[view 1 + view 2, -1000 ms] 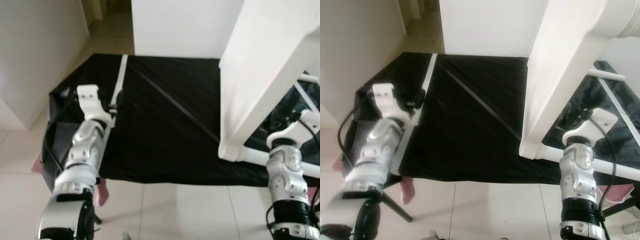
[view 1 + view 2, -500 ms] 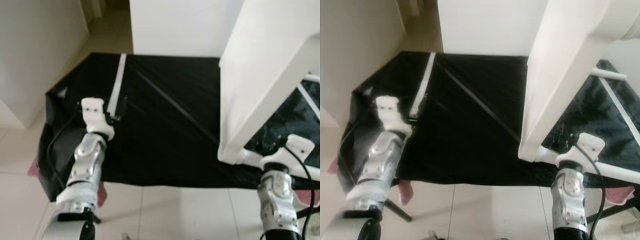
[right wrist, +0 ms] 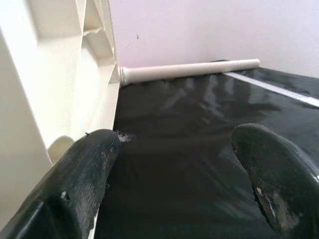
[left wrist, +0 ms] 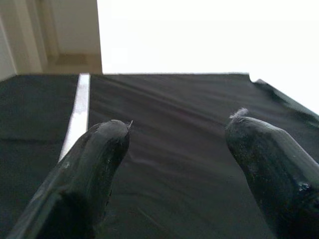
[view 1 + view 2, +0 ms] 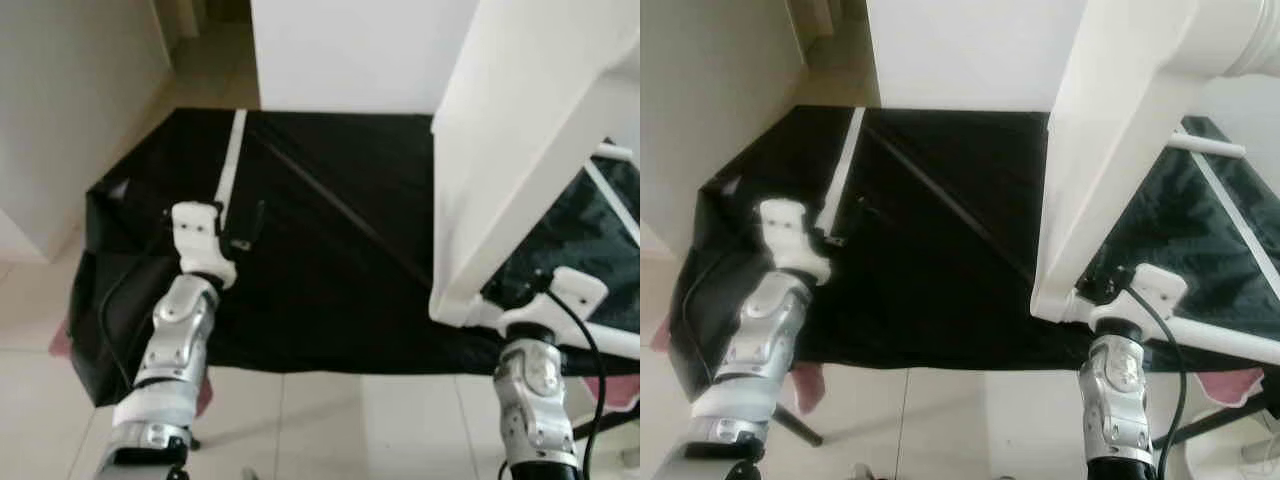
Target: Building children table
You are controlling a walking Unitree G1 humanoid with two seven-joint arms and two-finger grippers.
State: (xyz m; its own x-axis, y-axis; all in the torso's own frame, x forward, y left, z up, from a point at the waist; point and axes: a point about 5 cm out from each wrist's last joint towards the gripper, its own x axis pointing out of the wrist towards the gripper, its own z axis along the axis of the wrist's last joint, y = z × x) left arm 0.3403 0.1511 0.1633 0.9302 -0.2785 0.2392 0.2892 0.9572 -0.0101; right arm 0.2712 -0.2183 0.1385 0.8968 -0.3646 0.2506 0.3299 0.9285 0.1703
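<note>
Covering a low surface, black sheet (image 5: pixel 330 270), pale tiled floor (image 5: pixel 330 420), white wall (image 5: pixel 350 50)

White tabletop panel (image 5: pixel 1120 130) stood tilted on edge on the black sheet (image 5: pixel 940 250), lower corner on the sheet. Right tool (image 5: pixel 1102 290) sat just beside that corner, next to a white leg tube (image 5: pixel 1200 340). Left tool (image 5: pixel 830 232) hovered over the sheet's left side, near a white strip (image 5: pixel 843 165). Fingers open on both tools. Tiled floor (image 5: pixel 960 420) below.
</note>
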